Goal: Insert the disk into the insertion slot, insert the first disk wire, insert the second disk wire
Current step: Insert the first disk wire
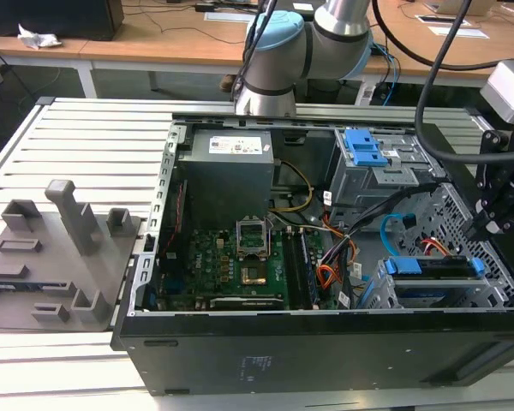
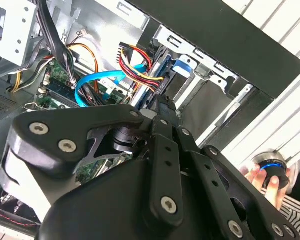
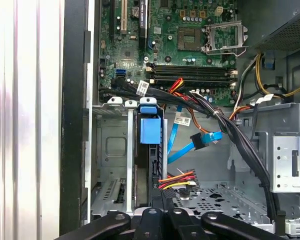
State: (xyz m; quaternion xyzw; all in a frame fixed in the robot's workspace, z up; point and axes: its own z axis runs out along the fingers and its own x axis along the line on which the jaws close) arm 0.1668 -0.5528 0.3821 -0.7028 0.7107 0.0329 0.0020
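The disk (image 1: 433,267), edged by its blue carrier, sits on edge inside the insertion slot (image 1: 504,287) at the lower right of the exterior view, in the near corner of an open computer case (image 1: 325,360). In the first wrist view the disk (image 3: 150,132) stands between the sheet-metal walls of the slot (image 3: 110,150).

The first disk wire (image 3: 179,176), a red-orange strand in a short bundle, ends in a dark plug right at the disk's edge. The second disk wire (image 3: 182,150), light blue, loops above the drive. Its dark plug (image 3: 199,140) lies apart from the disk. Both wires show in the exterior view, the red-orange one (image 1: 437,248) just above the disk and the blue loop (image 1: 394,224) beside it.

The black claw (image 1: 488,223) hangs over the disk's end at the exterior view's right. In the first wrist view the claw (image 3: 163,212) has its fingers pressed close together by the bundle's plug, and whether they pinch it cannot be told.

Behind the slot stands a grey bay (image 1: 368,167) with a blue latch. The motherboard (image 1: 231,257) fills the case's centre, on a slatted tabletop (image 1: 86,145). In the second wrist view a person's hand (image 2: 260,176) rests at a blue-ringed knob (image 2: 271,167) outside the case.
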